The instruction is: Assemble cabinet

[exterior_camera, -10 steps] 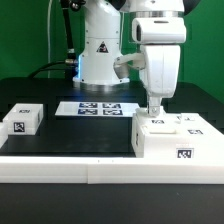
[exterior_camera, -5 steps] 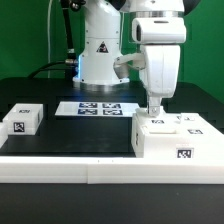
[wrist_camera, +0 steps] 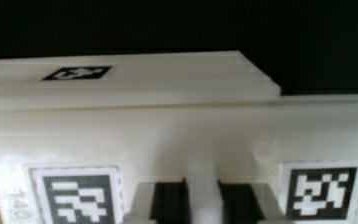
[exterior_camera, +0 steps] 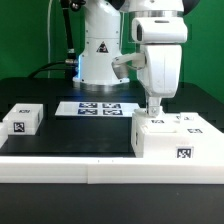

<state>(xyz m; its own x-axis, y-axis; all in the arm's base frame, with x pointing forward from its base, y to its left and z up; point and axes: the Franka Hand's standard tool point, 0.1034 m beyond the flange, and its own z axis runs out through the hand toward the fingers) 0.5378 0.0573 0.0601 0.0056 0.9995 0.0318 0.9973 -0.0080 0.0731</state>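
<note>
- Hand (exterior_camera: 153,112) clenched nearly shut; I rest it on top of the cabinet (exterior_camera: 180,143), lower right in the exterior view.
- Small tagged block (exterior_camera: 22,119) lies lower left.

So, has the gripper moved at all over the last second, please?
No. The gripper stays at the same spot over the cabinet, with no shift against the marker board in the exterior view.

The cabinet case (exterior_camera: 175,140), a large white boxy plastic body, lay on the black surface (exterior_camera: 80,135) at the exterior view's right. It bore a black-and-white square tag (exterior_camera: 183,153) on its front face and smaller ones on top. A small white tagged block (exterior_camera: 22,119) lay flat on the same surface, well apart at the exterior view's left.
</note>
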